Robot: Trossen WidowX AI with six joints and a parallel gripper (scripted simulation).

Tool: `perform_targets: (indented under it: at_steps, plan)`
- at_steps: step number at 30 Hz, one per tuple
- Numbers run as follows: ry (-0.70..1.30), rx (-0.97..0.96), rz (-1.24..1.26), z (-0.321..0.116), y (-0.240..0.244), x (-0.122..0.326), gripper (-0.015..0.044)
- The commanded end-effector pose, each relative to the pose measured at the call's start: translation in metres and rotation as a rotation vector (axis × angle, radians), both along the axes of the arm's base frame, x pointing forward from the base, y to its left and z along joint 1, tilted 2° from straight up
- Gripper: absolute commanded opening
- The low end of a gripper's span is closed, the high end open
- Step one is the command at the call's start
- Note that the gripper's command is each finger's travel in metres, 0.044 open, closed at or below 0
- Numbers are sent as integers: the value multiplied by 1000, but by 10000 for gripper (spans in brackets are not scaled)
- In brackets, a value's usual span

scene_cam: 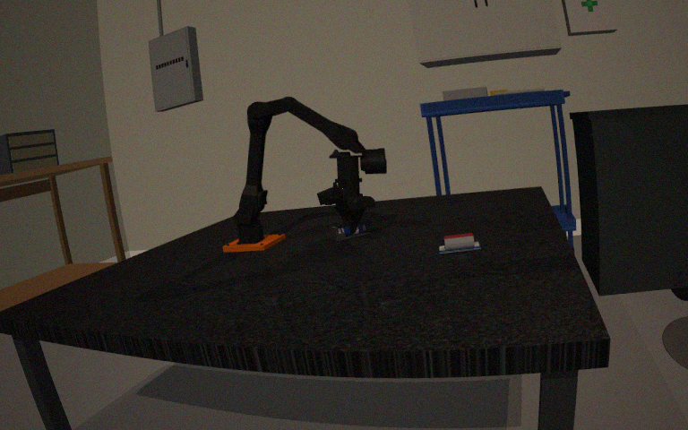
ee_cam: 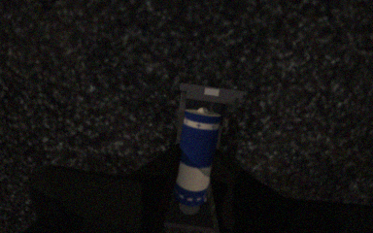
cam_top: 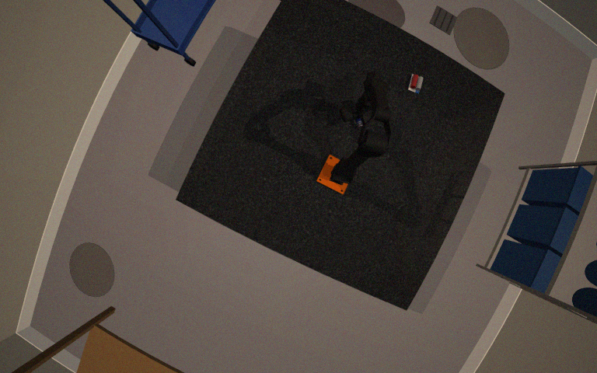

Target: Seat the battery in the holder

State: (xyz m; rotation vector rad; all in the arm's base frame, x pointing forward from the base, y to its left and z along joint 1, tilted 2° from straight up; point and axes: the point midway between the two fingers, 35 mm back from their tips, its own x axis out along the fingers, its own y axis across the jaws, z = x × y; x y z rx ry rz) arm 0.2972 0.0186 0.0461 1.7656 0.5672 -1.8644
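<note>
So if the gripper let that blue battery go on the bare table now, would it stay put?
Probably not. The battery is a smooth round cylinder, so it would likely roll on the flat table. It looks rigid. The gripper grips it right at the holder.
</note>
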Motion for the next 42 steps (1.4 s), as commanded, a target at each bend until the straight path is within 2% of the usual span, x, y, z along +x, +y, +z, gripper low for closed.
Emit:
perform_targets:
  at_steps: [1, 27, 31, 42]
  plan:
    - [-12, 14, 5, 1, 1, -1, 83]
    - [-12, 9, 5, -1, -6, -9, 83]
    - [-12, 9, 5, -1, -6, -9, 185]
    - [-12, 9, 2, 14, -6, -10, 185]
